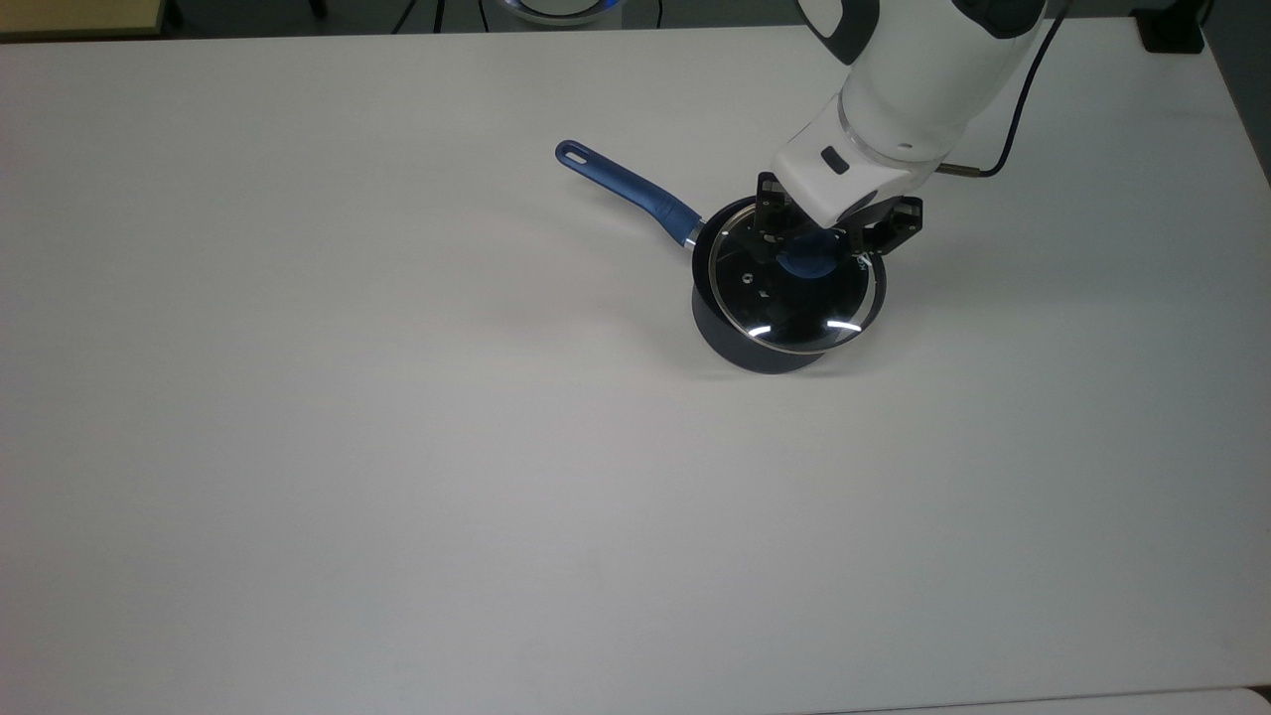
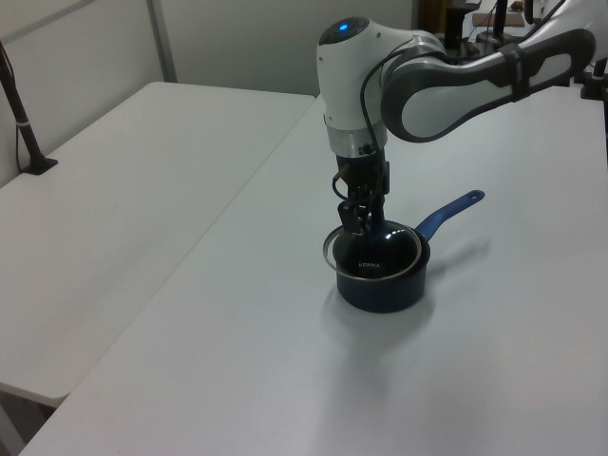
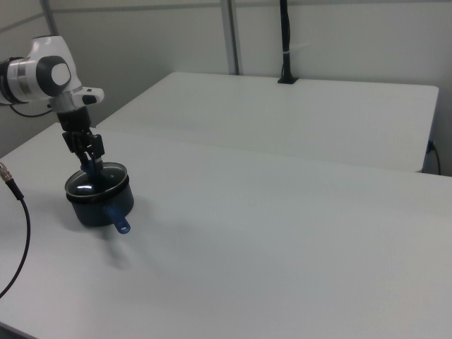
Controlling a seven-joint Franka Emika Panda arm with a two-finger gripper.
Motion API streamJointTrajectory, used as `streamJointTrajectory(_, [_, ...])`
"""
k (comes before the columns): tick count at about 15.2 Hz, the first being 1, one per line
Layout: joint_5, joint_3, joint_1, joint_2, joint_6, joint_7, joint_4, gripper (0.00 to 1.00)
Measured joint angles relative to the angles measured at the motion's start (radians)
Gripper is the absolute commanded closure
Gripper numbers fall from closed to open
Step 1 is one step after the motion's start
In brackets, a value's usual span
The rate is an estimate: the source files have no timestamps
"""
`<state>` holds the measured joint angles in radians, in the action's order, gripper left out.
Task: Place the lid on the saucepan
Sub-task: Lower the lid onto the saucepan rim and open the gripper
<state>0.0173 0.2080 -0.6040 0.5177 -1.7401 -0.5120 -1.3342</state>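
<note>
In the top view, the saucepan [image 1: 760, 318] stands on the white table [image 1: 397, 447], right of centre and toward the far edge. Its long blue handle [image 1: 626, 192] runs up toward the top view's left and ends in a loop hole. The glass lid [image 1: 791, 291] lies over the pan's mouth, its metal rim shifted a little toward the top view's right, so a dark crescent of pan shows on the top view's left and below. The gripper [image 1: 816, 253] comes down from the white arm [image 1: 918, 70], and its two black fingers [image 1: 770, 214] stand either side of the lid's blue knob [image 1: 806, 262], clenched on it as far as this angle shows.

In the left view, the arm [image 2: 446, 81] bends over from the left view's right and the gripper [image 2: 362, 223] points straight down into the pan's mouth. The saucepan [image 2: 382, 280] sits on the table [image 2: 237, 380] with its handle [image 2: 448, 215] pointing to the left view's upper right. The lid's rim [image 2: 330, 253] overhangs the pan's edge on the left view's left; whether the lid rests fully on the rim is hard to tell here.

In the right view, the saucepan [image 3: 99, 200] sits near the right view's left edge, its handle [image 3: 119, 222] pointing toward the camera. The lid [image 3: 94, 179] covers the top, and the gripper [image 3: 90, 164] reaches down onto its knob. A black cable [image 3: 21, 233] hangs at the right view's left edge.
</note>
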Motion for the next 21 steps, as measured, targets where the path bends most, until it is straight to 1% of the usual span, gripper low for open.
streamJointTrajectory(6, [0.0,0.0,0.0,-0.013,-0.012,0.004,-0.021,0.64])
streamJointTrajectory(16, [-0.001,0.0,0.013,-0.059,-0.027,0.038,-0.101,0.64])
streamJointTrajectory(17, [-0.001,0.0,0.013,-0.059,-0.027,0.038,-0.102,0.61])
streamJointTrajectory(18, [-0.001,0.0,0.013,-0.06,-0.027,0.038,-0.102,0.49])
streamJointTrajectory(19, [-0.001,0.0,0.013,-0.06,-0.027,0.039,-0.103,0.0])
streamJointTrajectory(21, [-0.002,0.0,0.013,-0.06,-0.027,0.039,-0.106,0.0])
